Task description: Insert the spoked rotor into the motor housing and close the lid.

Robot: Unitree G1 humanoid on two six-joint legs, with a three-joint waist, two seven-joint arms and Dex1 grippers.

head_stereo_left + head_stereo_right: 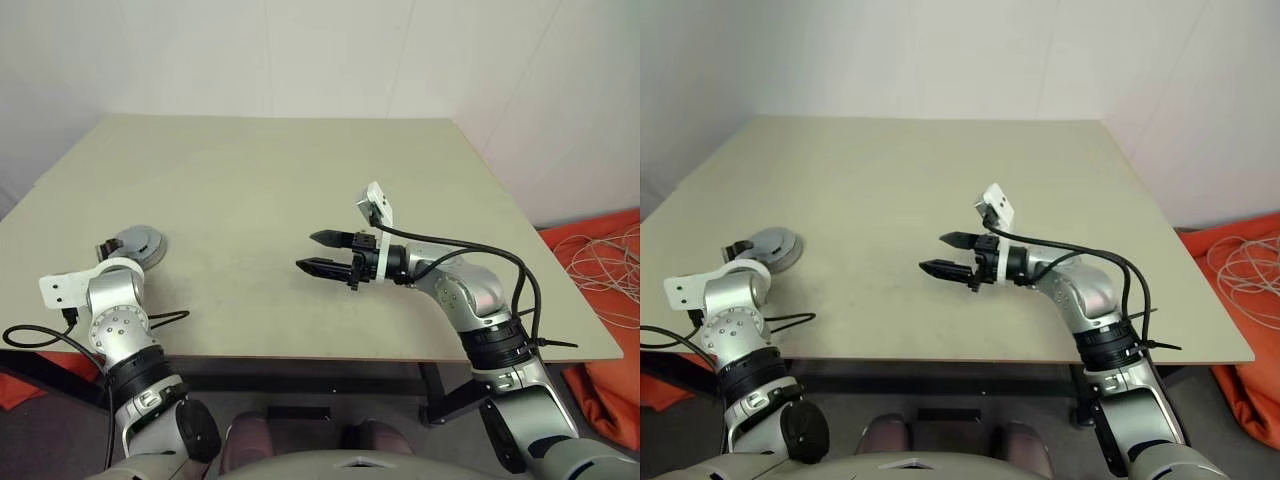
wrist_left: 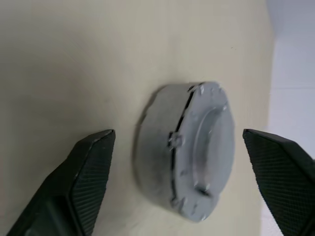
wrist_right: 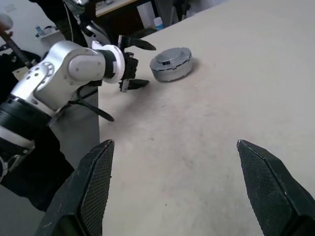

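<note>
**Partner:** How is your left claw standing?

**Me:** My left claw is gaping wide, one finger on each side of the motor housing and neither touching it. It is gripping nothing.

**Partner:** And where is the housing sitting?

**Me:** It is resting on the worktop, at the near left corner, just beyond my fingertips. The lid is lying on top of it. I am judging that the spoked rotor is underneath, though the lid is hiding the inside, so I cannot tell for sure.

**Partner:** So what are you minding now?

**Me:** I am looking at the dark seam running between lid and housing. It is looking a touch wider on one side, so I am suspecting the lid is not sitting quite flush. If I am pressing it home, I am wanting to come down flat on the raised middle, not on the rim, or it will be tipping. If I am backing away instead, I am keeping both fingers spread and drawing straight back, so neither is clipping the wall and sliding the piece toward the near edge.

**Partner:** And your other arm?

**Me:** My right claw is hovering wide and empty over the middle of the worktop, well apart from the housing, pointing left toward it.
</note>
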